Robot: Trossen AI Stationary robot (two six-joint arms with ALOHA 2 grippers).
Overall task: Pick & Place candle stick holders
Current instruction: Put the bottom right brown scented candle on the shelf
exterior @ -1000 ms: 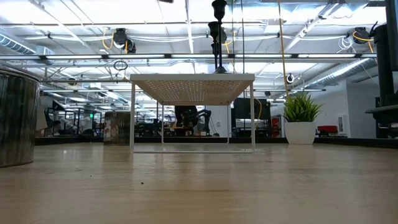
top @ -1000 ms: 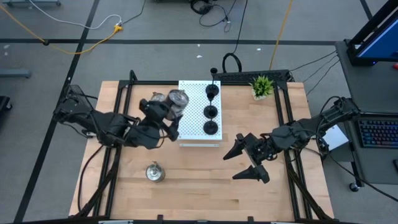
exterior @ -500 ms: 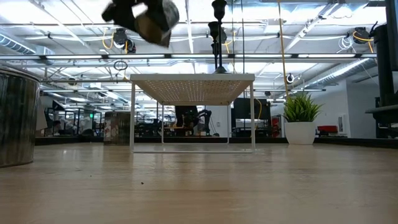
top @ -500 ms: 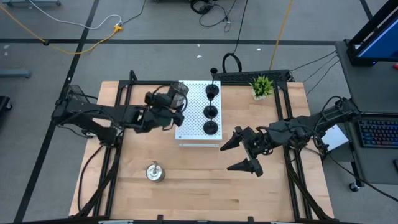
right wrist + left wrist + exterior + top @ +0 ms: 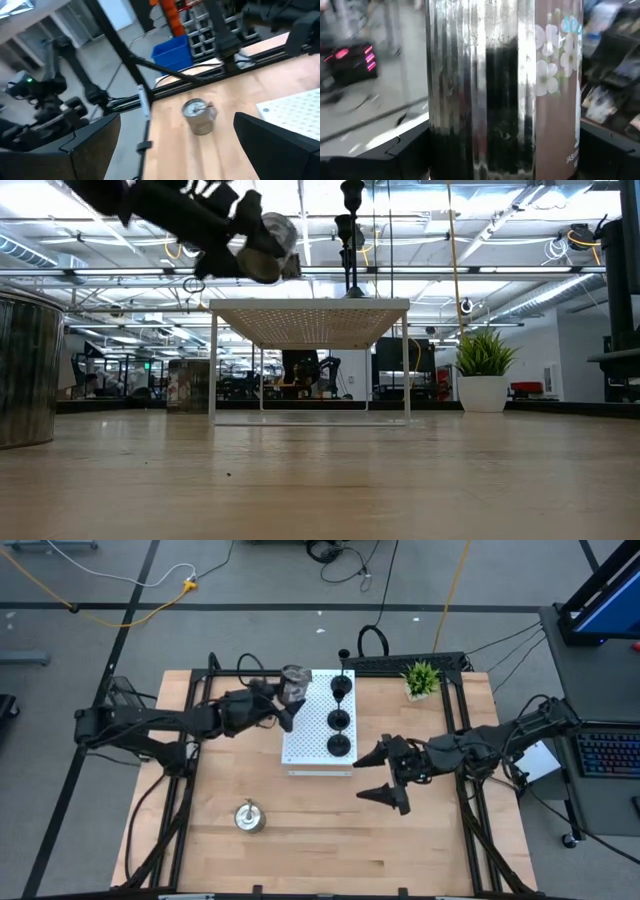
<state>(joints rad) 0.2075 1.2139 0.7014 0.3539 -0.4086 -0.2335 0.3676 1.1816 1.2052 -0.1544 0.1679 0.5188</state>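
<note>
Silver holder (image 5: 293, 683) rides in the left end effector (image 5: 282, 692), jaws spread wide around it, above the white board's (image 5: 306, 735) far-left corner — three black holders (image 5: 339, 719) line the board's other edge. Right end effector (image 5: 379, 776) hangs open beside the board; another silver holder (image 5: 248, 816) stands on the tabletop (image 5: 320, 840), a green plant (image 5: 421, 678) beyond.

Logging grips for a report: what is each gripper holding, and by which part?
Left gripper holds a silver candle stick holder by its ribbed side. Right gripper is open, holding nothing.
</note>
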